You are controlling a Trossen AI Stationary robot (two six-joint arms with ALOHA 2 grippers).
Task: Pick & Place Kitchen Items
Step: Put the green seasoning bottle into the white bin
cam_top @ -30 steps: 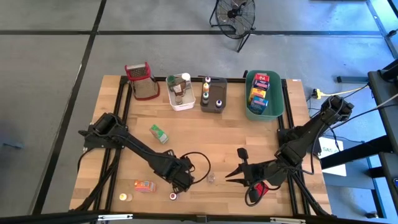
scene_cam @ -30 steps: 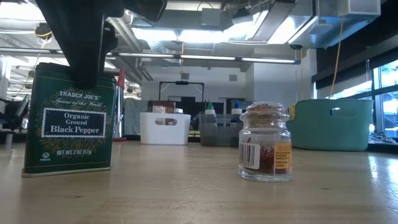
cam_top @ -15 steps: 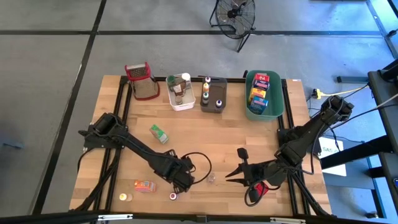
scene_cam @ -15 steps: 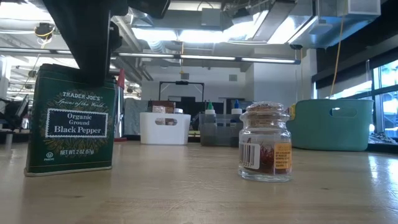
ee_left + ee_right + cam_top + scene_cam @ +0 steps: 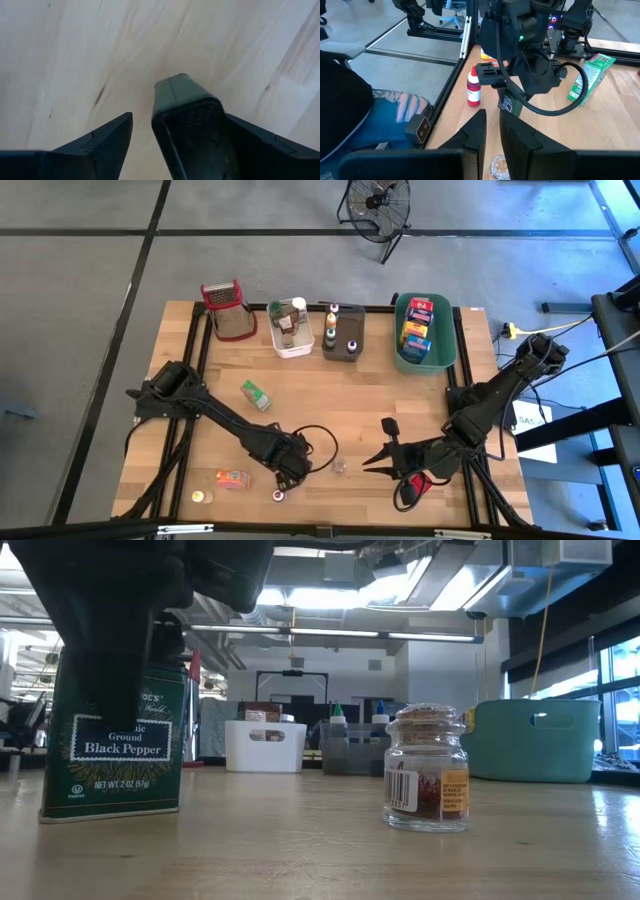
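Butcher-block table [image 5: 330, 405] is filling the centre of the high view, with tubs along its upper edge. Toward the lower left, the left gripper [image 5: 292, 471] is hanging straight over the green black pepper tin [image 5: 112, 748], its fingers [image 5: 107, 141] standing apart on either side of the tin's top, not yet clamping. Near it, lower centre, the small glass spice jar [image 5: 427, 769] is standing upright. The right gripper [image 5: 378, 456] is waiting at lower right, its fingers nearly together and holding nothing. As a judgement, the risk is sitting in the alignment: one finger looks closer to the tin than the other, so a closing squeeze could be nudging or tipping the tin instead of gripping it squarely.
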